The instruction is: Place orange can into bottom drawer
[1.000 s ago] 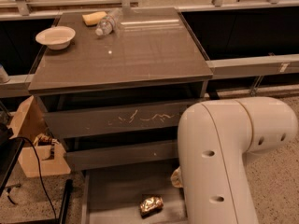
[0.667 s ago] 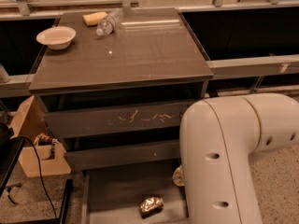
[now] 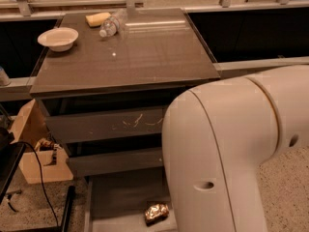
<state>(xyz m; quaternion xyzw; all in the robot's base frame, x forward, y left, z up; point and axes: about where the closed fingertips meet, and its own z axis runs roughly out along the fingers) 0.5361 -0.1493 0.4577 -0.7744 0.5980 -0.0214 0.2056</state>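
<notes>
The orange can [image 3: 157, 211] lies on its side on the flat grey floor of the bottom drawer [image 3: 120, 199], which is pulled open at the foot of the cabinet. The can rests near the drawer's front right, close to my arm. My large white arm [image 3: 227, 153] fills the right half of the camera view and covers the drawer's right part. The gripper itself is hidden behind the arm, out of view.
The scratched upper drawer [image 3: 108, 123] and middle drawer [image 3: 116, 162] are closed above. On the cabinet top [image 3: 145, 52] stand a white bowl [image 3: 58, 37], a clear water bottle [image 3: 112, 25] and a yellow sponge [image 3: 97, 19]. A cardboard box [image 3: 34, 151] and black cable [image 3: 41, 178] lie left.
My white arm has swung up and left, covering more of the view. The can lies in the same spot in the drawer.
</notes>
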